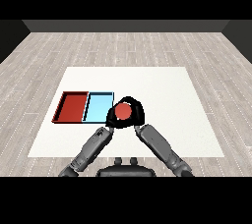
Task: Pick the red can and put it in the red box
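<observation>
The red can (123, 112) is seen from above, just right of the light blue tray (97, 107), and its red top shows. My right hand (139, 114) is curled round the can from the right and the far side. My left hand (110, 120) sits close against the can's left side, at the blue tray's near right corner, and its black shape merges with the right hand's. The red tray (71, 107) lies left of the blue tray, with nothing in it.
The two trays lie side by side on the left half of the white table (167, 90). Grey wooden floor surrounds the table on all sides.
</observation>
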You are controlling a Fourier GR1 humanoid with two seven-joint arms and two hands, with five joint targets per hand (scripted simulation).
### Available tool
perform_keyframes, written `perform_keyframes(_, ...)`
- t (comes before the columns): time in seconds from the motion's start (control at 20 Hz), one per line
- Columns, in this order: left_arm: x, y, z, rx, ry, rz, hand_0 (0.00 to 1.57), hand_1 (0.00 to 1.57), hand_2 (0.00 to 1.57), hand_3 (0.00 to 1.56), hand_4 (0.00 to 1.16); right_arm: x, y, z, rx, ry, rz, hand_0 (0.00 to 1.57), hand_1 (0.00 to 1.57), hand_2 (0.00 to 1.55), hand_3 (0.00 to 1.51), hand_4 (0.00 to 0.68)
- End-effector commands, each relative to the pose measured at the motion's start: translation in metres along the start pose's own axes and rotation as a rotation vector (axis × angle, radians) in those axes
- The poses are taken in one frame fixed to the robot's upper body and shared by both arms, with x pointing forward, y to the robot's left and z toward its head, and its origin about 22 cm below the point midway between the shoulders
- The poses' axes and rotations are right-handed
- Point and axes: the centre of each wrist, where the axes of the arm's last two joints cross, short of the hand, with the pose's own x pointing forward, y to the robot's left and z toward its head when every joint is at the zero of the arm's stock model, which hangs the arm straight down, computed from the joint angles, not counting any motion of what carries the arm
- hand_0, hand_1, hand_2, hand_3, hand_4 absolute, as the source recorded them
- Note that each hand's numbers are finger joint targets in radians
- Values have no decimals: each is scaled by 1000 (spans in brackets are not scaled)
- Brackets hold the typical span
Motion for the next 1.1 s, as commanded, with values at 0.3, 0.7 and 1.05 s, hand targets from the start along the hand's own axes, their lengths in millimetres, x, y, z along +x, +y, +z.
perform_keyframes(0.3, 9, -9, 2, 77, -51, -6, 1571, 1571, 1560, 1478, 1136, -4, -20, 12, 25, 28, -17, 1498, 1498, 1444, 1393, 646)
perform_keyframes(0.7, 3, -7, -3, 79, -147, 14, 1571, 1571, 1571, 1513, 1147, -7, -2, 3, 10, 100, 46, 0, 0, 0, 0, 0)
perform_keyframes(1.05, -5, -5, 12, 123, -128, -30, 1571, 1571, 1571, 1501, 1138, -6, 1, 12, 5, 124, 21, 0, 0, 0, 0, 0)
